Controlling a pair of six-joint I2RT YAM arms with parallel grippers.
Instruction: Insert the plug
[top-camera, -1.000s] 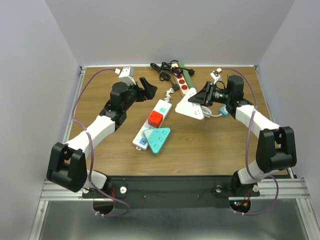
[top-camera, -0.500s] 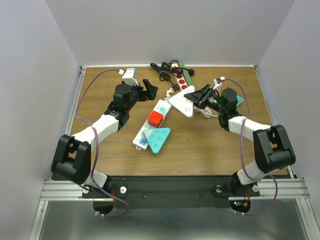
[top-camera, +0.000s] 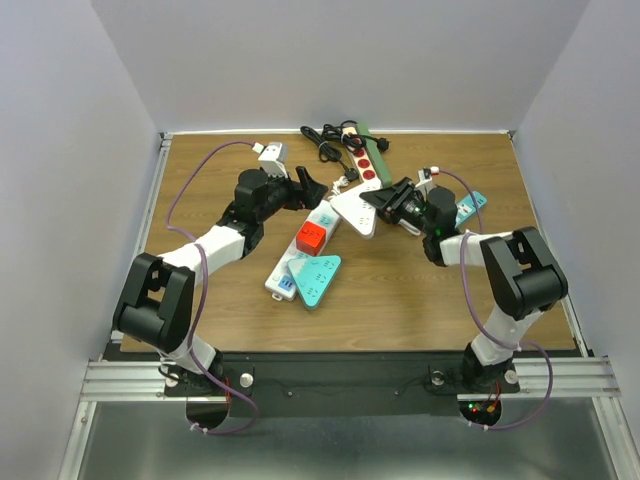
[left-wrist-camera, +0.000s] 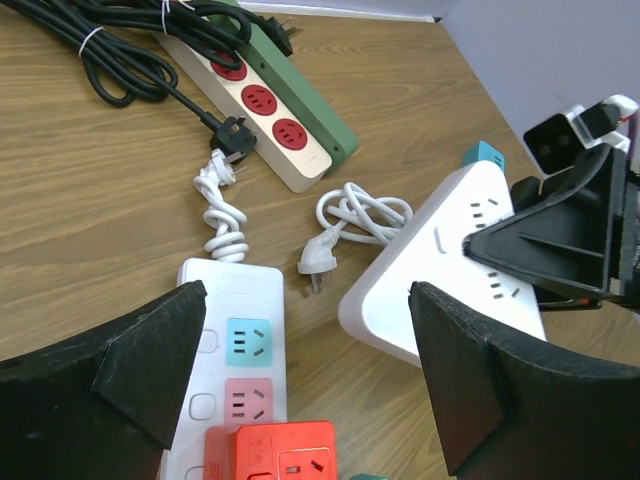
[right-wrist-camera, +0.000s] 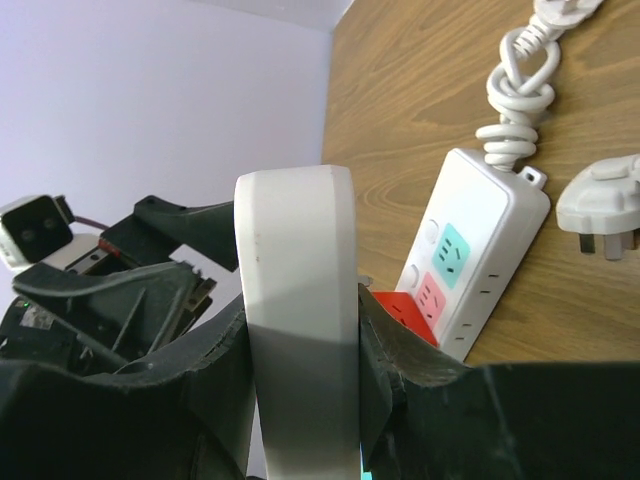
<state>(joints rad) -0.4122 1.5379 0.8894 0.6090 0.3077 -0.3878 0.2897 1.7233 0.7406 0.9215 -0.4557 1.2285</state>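
Observation:
My right gripper (top-camera: 388, 203) is shut on a white triangular power strip (top-camera: 355, 209) and holds it tilted well above the table; in the right wrist view the strip (right-wrist-camera: 298, 300) stands edge-on between the jaws. A white plug (left-wrist-camera: 318, 268) on a coiled white cable lies on the wood between that strip (left-wrist-camera: 470, 245) and a long white power strip (left-wrist-camera: 240, 330) with teal and pink sockets. The plug also shows in the right wrist view (right-wrist-camera: 600, 205). My left gripper (top-camera: 311, 188) is open and empty, above the long strip's far end (top-camera: 324, 218), jaws spread wide either side of it.
A red adapter cube (top-camera: 311, 238) is plugged into the long strip, and a teal triangular strip (top-camera: 318, 276) lies at its near end. A green strip with red sockets (top-camera: 369, 160) and a black cable bundle (top-camera: 325, 140) lie at the back. A teal block (top-camera: 470, 206) lies right.
My right gripper has carried the white triangular strip leftward toward the table's middle. My left gripper has moved right, over the long strip's far end.

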